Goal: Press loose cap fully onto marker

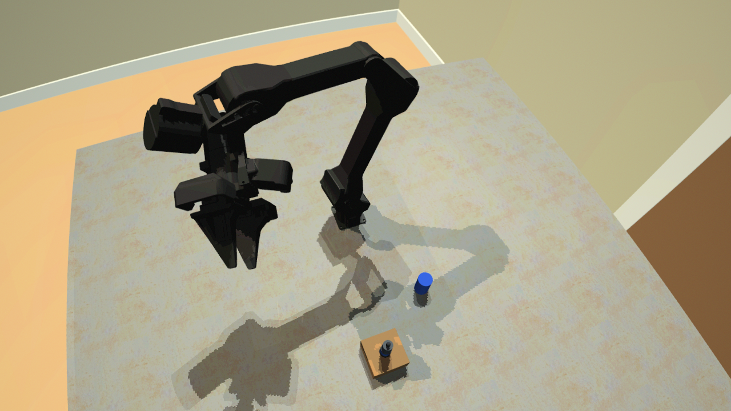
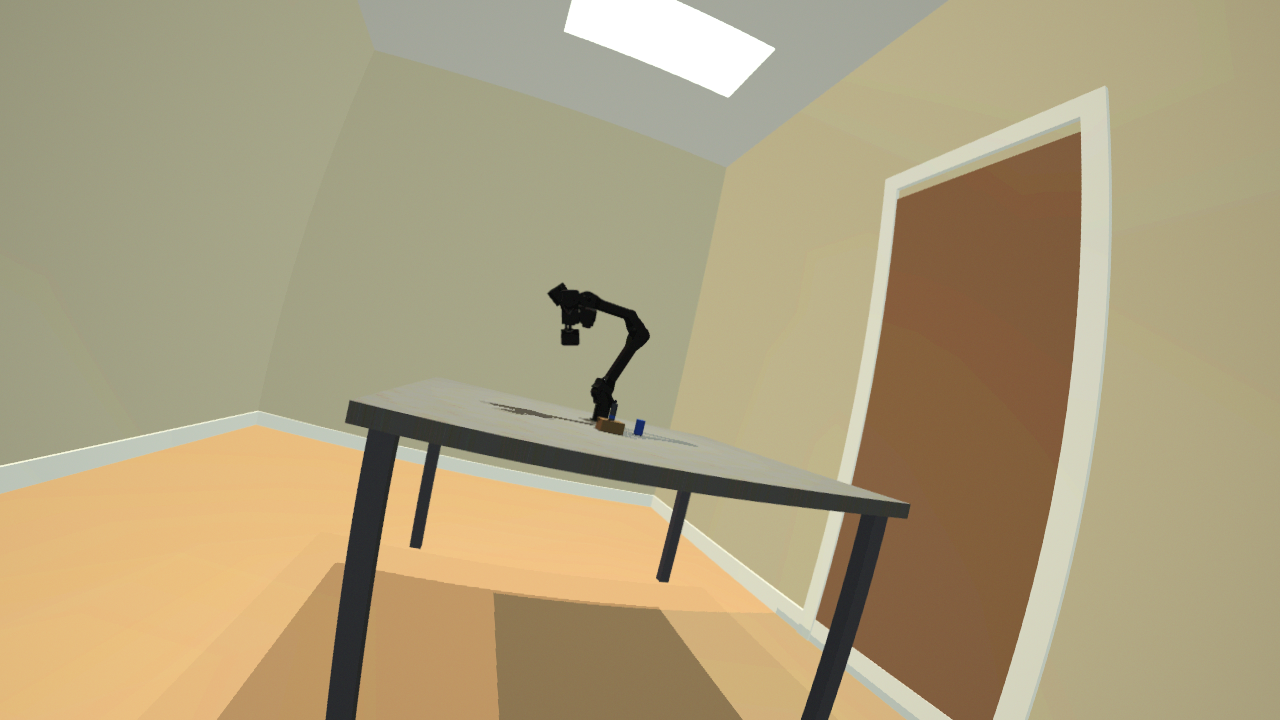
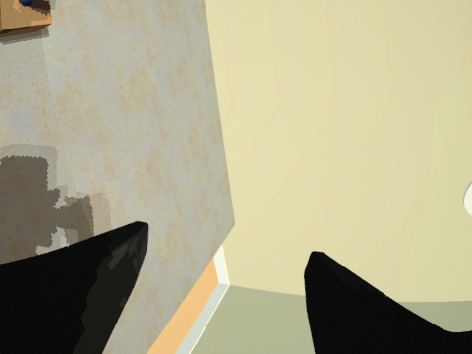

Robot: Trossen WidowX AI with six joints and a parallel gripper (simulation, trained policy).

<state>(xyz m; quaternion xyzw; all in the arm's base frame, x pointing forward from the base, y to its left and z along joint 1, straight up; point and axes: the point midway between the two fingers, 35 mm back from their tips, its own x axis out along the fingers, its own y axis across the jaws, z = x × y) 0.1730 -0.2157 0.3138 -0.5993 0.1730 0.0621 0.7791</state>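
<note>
Gripper (image 1: 242,266) (image 2: 570,342) (image 3: 228,251) partly open, holding nothing; orange-brown square holder block (image 1: 374,363) (image 2: 610,427) (image 3: 24,21) contains upright dark marker (image 1: 386,349) (image 2: 613,411), uncapped.

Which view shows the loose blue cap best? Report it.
The top view: the blue cap stands there unobstructed, its round top and side distinct. The exterior view shows it whole but tiny; the wrist view doesn't show it.

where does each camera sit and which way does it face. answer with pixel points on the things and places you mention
Top: above the table (image 1: 516,317) (image 2: 626,462) (image 3: 162,123), looking down; whole arm (image 1: 326,66) (image 2: 626,371) shows.
Exterior: away from the table, facing it, a door (image 2: 975,376) and walls; whole arm, small.
Wrist: on the hand, looking past two fingertips at table edge and wall.
Top and exterior share the blue cap (image 1: 423,282) (image 2: 639,427).
</note>
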